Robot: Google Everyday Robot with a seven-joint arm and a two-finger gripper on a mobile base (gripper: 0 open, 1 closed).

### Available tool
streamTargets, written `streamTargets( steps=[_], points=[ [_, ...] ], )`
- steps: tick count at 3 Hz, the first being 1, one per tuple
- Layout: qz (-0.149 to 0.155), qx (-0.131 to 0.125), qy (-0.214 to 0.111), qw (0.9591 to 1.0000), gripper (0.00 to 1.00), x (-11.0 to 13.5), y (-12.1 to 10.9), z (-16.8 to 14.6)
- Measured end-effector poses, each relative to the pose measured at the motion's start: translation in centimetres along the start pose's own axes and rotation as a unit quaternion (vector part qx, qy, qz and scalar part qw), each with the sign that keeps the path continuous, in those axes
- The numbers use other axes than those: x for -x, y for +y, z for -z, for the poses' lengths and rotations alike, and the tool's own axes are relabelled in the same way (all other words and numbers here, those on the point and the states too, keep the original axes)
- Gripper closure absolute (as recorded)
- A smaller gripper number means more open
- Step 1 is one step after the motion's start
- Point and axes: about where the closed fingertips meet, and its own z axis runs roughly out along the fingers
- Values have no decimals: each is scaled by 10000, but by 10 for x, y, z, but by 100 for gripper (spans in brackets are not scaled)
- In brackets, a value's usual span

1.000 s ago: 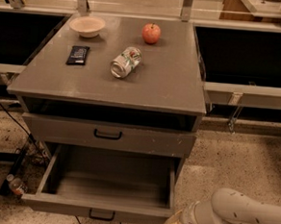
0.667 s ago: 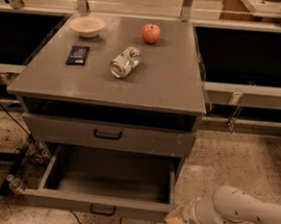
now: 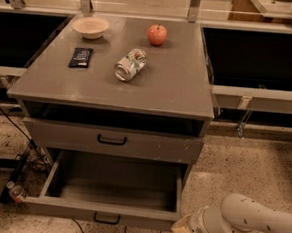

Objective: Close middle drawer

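The middle drawer (image 3: 104, 213) is a wide, deep grey drawer pulled far out of the cabinet, low in the camera view. Its inside is empty, and a small black bar handle (image 3: 106, 218) sits at the centre of its front. My gripper (image 3: 180, 229) is at the tip of the white arm (image 3: 249, 223), which comes in from the lower right. It is right at the drawer front's right corner. I cannot tell whether it touches the front.
Above the open drawer is a closed grey drawer (image 3: 111, 140) with a wider black handle. The cabinet top (image 3: 173, 85) carries a bowl (image 3: 90, 27), an apple (image 3: 157, 34), a tipped can (image 3: 130, 65) and a dark packet (image 3: 81, 57). Cables and a small bottle (image 3: 15, 192) lie on the floor to the left.
My gripper has risen slightly and moved in toward the drawer front's right corner. The drawer front looks a touch farther in, if it has moved at all.
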Motion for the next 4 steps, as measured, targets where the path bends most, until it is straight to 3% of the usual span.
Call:
streamTargets(
  steps=[2,4],
  points=[
    [0,0,0,10000,3,0,0,0],
    [0,1,0,10000,0,0,0,0]
  ],
)
